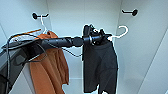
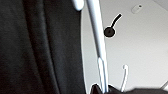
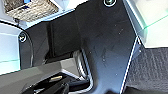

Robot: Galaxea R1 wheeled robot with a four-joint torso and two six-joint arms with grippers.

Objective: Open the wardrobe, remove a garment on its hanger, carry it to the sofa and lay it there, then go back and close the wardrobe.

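I look into the open wardrobe [image 1: 100, 15], at its white back wall. My left gripper [image 1: 97, 38] reaches in from the left and is shut on the white hanger [image 1: 120, 33] near its neck. The black garment [image 1: 100, 67] hangs limp from that hanger. The curved hook of the hanger is in free air, below and left of the black wall peg [image 1: 131, 11]. In the left wrist view the hanger [image 2: 97, 37] runs down to the fingertips, with the garment [image 2: 37, 50] beside it and the peg [image 2: 110, 31] behind.
A rust-orange garment [image 1: 50, 67] hangs on its own hanger from the left peg [image 1: 36, 16], close under my left arm. The wardrobe's white side walls [image 1: 150, 57] close in on both sides. The right wrist view holds robot parts, a woven basket [image 3: 30, 10] and dark carpet [image 3: 152, 67].
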